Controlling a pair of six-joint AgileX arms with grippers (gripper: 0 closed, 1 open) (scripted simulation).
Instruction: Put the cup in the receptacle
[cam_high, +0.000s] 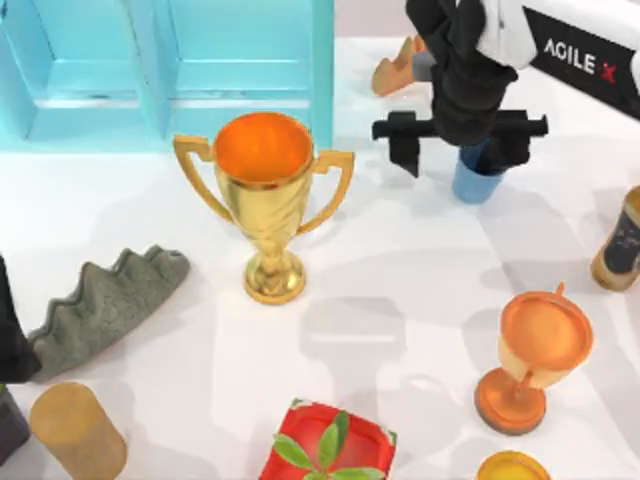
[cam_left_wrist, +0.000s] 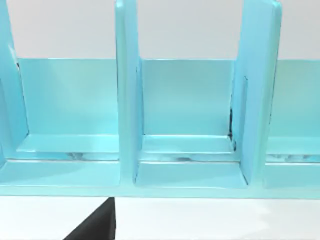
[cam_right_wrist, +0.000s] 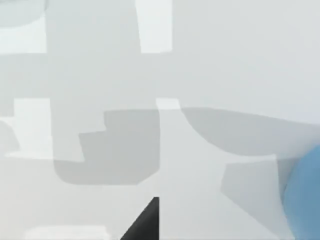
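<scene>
One small blue cup (cam_high: 476, 180) standing upright near the worktop's far edge, toward the right, half hidden under the right gripper (cam_high: 460, 140). Fingers spread wide, one dark tip left of the cup and one over its right side, so not clamped on anything yet (looks like a lineup for a grab from above, judging by the hover). In the right wrist view just a rounded blue sliver of the cup (cam_right_wrist: 305, 192) at the frame's edge, so probably not centred between the fingers yet.

Light blue receptacle (cam_high: 170, 70) sitting in the far left corner, split by upright dividers into open bays facing forward. Gold trophy (cam_high: 265, 200) right in front of it, between cup and bays, so likely something to carry around or over. Orange goblet (cam_high: 535, 355) nearer the front right, well apart from the cup.

Left arm (cam_high: 12, 340) parked at the left edge beside a grey ridged thing (cam_high: 105, 300); can't tell the state of its fingers.
</scene>
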